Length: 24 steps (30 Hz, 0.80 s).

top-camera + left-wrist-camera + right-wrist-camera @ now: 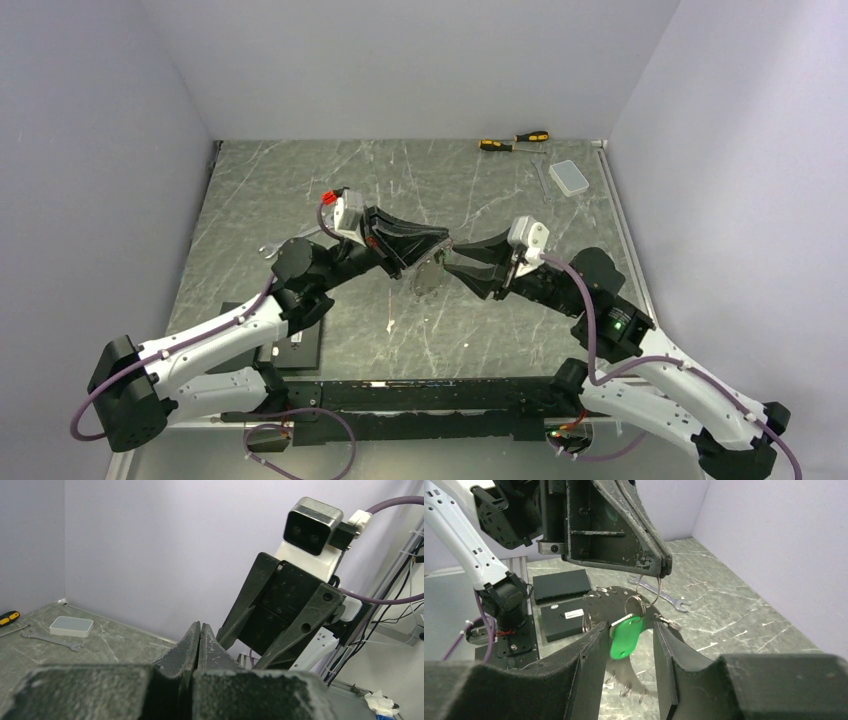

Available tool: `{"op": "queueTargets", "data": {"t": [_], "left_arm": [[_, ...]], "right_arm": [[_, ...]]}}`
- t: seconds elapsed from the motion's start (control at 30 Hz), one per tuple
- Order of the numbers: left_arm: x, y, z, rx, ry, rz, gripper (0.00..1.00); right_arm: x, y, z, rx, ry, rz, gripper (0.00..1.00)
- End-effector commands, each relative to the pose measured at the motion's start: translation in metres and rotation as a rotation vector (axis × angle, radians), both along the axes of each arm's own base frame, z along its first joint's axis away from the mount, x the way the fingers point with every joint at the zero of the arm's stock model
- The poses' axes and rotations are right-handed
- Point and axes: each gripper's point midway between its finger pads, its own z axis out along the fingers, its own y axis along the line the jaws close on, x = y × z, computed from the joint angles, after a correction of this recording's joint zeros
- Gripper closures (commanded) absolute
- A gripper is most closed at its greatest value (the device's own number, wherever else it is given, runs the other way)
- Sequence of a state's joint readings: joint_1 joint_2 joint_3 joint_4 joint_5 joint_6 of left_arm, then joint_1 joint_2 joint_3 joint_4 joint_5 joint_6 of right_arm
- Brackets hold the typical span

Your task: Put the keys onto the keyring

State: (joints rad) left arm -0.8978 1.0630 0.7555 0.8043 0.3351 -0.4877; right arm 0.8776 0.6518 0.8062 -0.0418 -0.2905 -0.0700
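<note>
The grey-veined marble table (300,190) is carrying both arms, which are reaching toward each other over its middle. The left gripper (441,244) is pointing at the right one with its fingers pressed tight together. It is pinching the keyring (610,596) by a thin wire loop (650,587) at its upper edge, so the toothed dark ring is hanging tilted below the tips. The right gripper (455,257) is facing it with its fingers spread, one on each side of the ring's near edge, gripping nothing. Two flat black boxes (560,586) are lying side by side near the left arm's base, and a silver open-ended wrench (670,600) is lying on the table beyond the ring. The key (625,637) is dangling green head down from a small ring on the keyring, sitting between the spread fingers and closer to one than the other.
</note>
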Motion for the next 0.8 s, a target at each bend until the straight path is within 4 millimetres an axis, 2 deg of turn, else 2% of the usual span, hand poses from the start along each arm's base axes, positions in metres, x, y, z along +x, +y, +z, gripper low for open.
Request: {"op": "queueTargets", "data": {"t": [0.0, 0.33, 0.47, 0.6, 0.77], "left_arm": [[-0.013, 0.01, 0.024, -0.085, -0.055, -0.031, 1.0], [-0.018, 0.012, 0.022, -0.1, -0.067, -0.045, 1.0], [-0.018, 0.013, 0.022, -0.104, -0.068, -0.044, 1.0], [-0.017, 0.013, 0.022, -0.106, -0.069, -0.039, 1.0], [-0.016, 0.013, 0.02, -0.091, -0.07, -0.033, 1.0]], "right_arm": [[0.005, 0.003, 0.032, 0.11, -0.047, -0.011, 0.6], [0.011, 0.007, 0.041, 0.136, -0.062, -0.025, 0.64], [0.011, 0.009, 0.042, 0.132, -0.064, -0.016, 0.78], [0.01, 0.011, 0.037, 0.116, -0.058, -0.006, 0.98], [0.009, 0.009, 0.037, 0.114, -0.067, -0.01, 1.0]]}}
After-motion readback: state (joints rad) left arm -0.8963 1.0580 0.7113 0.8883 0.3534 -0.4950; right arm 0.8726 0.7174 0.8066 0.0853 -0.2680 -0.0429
